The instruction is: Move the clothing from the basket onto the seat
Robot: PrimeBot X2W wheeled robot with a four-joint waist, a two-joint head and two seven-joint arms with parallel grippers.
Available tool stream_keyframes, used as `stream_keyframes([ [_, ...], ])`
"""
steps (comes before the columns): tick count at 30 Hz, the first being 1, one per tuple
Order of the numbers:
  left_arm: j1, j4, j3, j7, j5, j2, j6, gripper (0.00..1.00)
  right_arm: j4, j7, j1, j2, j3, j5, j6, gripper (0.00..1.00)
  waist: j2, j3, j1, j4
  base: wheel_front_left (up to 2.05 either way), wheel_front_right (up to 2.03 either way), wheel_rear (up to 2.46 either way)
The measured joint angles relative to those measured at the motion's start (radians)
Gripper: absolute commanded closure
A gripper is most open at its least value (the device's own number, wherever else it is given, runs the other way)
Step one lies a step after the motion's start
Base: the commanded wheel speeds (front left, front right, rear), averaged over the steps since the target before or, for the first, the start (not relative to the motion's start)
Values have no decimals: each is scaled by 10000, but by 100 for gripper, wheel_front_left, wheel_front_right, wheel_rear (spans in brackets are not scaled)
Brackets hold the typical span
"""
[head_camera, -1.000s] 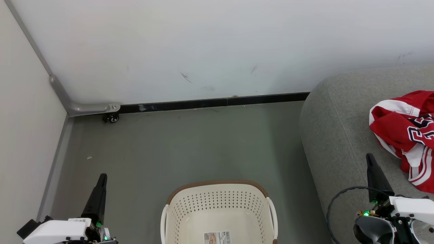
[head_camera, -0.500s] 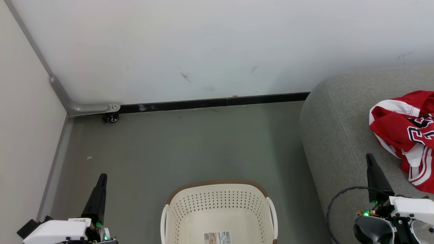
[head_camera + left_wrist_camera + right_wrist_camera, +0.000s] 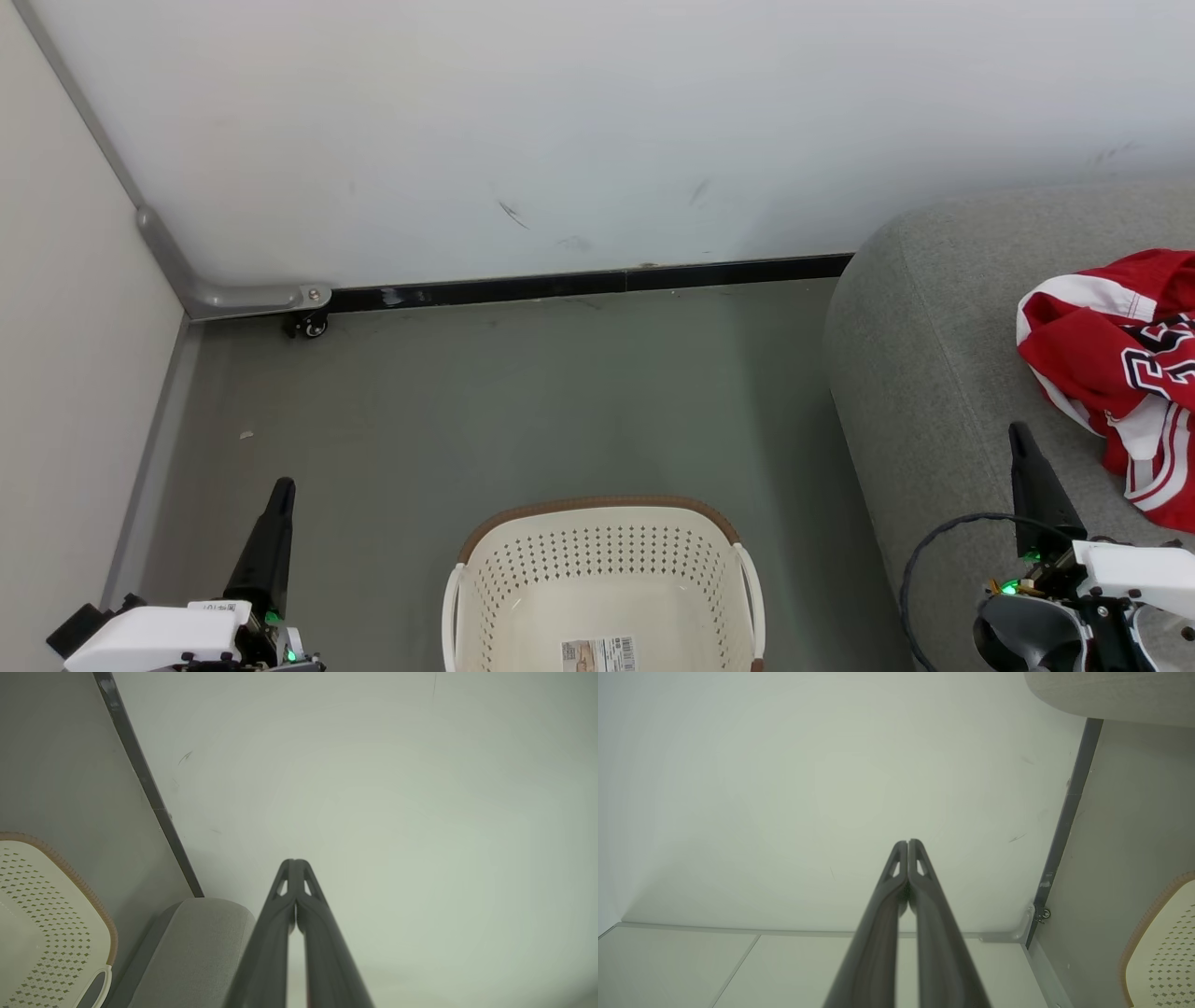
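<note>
Rightward, clothing (image 3: 1088,359) on seat (image 3: 920,383) (basket (image 3: 597,505) alongside)

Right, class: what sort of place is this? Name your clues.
Likely an indoor test corner dressed as a living room: grey sofa, laundry basket on bare floor, plain white partition on a castor.

Between my jaws, the basket (image 3: 597,551) is matt perforated plastic. Right of them, the clothing (image 3: 1088,359) is smooth cloth and the seat (image 3: 924,373) is coarse fabric.

The closed left end effector (image 3: 295,868) points at a pale wall (image 3: 397,788), with the basket (image 3: 42,905) and seat (image 3: 201,942) at lower left.
</note>
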Motion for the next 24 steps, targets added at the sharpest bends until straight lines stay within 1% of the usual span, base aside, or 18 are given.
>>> stream_keyframes([
  [24,0,-2,0,0,0,0,0,100,2,29,0,15,-46,-58,0,100,0,0,0,0,0,0,0],
])
